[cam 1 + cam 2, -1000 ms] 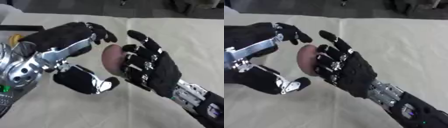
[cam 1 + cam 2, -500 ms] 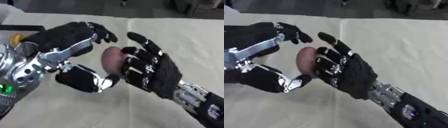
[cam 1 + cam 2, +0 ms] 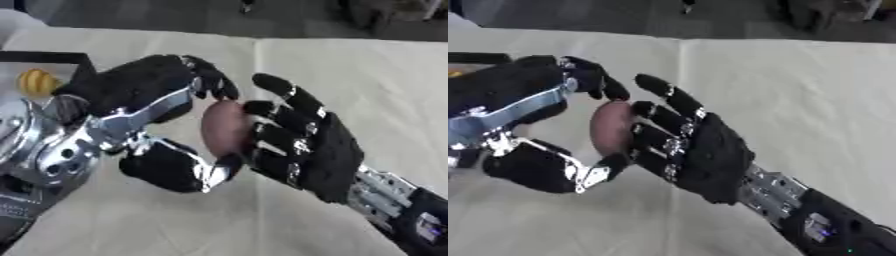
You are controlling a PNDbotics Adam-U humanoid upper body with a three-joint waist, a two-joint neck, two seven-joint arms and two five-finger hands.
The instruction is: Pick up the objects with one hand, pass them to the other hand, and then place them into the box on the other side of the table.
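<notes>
Cream cloth [image 3: 367, 75] is covering the table while the left hand [image 3: 149, 95] is curling fingers and thumb around a reddish-brown oval object [image 3: 223, 132], and the right hand [image 3: 306, 145] is gripping it with bent fingers.

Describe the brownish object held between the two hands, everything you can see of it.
The brownish object is a smooth, rounded oval, dull reddish-brown, standing on end above the cream tablecloth. The left hand curls fingers over its top and a thumb under its base; the right hand holds its right side with bent fingers. Its far side is hidden.
</notes>
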